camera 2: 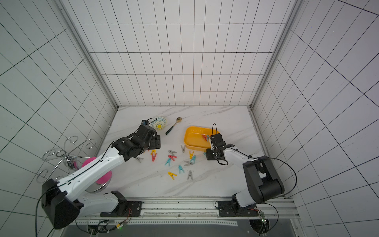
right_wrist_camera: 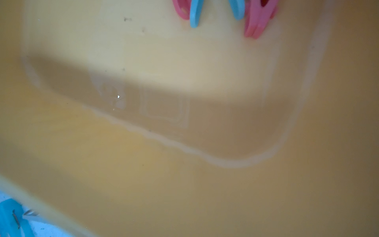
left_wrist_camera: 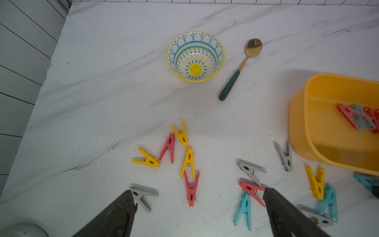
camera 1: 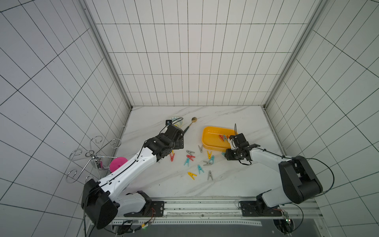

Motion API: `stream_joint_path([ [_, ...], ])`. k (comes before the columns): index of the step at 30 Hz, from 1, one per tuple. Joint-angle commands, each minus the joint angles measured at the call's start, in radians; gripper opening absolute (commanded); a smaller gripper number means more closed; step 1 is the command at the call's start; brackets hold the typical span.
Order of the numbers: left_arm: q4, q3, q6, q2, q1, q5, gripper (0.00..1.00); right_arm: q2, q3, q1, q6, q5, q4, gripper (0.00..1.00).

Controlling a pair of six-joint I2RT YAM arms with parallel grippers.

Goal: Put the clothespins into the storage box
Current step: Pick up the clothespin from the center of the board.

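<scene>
The yellow storage box [camera 1: 211, 143] [camera 2: 192, 141] stands at the right of the marble table. A few red and teal clothespins [camera 1: 223, 137] [left_wrist_camera: 356, 119] [right_wrist_camera: 258, 18] lie inside it. Several loose clothespins [camera 1: 190, 157] [camera 2: 172, 157] are scattered in front of and left of the box. My left gripper [left_wrist_camera: 198, 190] hangs open above a red clothespin [left_wrist_camera: 191, 191], with a grey one by one finger [left_wrist_camera: 123, 213]. My right gripper [camera 1: 233, 143] is low, just in front of the box's near edge. Its wrist view shows mostly the box's inside [right_wrist_camera: 184, 184], so the fingers are hidden.
A patterned bowl [left_wrist_camera: 195, 57] and a gold spoon with a green handle [left_wrist_camera: 240, 69] lie behind the loose pegs. A wire rack [camera 1: 90, 156] and a pink round object [camera 1: 118, 163] stand at the left edge. Tiled walls close in three sides.
</scene>
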Motion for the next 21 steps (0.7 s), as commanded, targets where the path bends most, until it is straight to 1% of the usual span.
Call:
stream_joint_path([
  [1,0.007,-0.017,0.000,-0.018,-0.005,-0.017,0.99,0.016,0.010,0.028,-0.001,-0.003,-0.065,0.41],
  [2,0.006,-0.019,-0.002,-0.021,-0.005,-0.017,0.99,0.024,0.013,0.033,0.003,0.002,-0.071,0.41],
  [5,0.001,-0.029,-0.008,-0.034,-0.004,-0.016,0.99,0.023,0.017,0.058,0.020,0.032,-0.087,0.46],
  [10,0.004,-0.039,-0.014,-0.051,-0.004,-0.014,0.99,-0.019,0.023,0.101,0.051,0.053,-0.120,0.49],
  [15,0.009,-0.039,-0.012,-0.063,-0.005,-0.014,0.99,-0.056,0.040,0.133,0.039,0.095,-0.157,0.50],
  [21,0.010,-0.039,-0.016,-0.062,-0.004,-0.004,0.99,-0.003,0.081,0.133,0.009,0.137,-0.182,0.52],
])
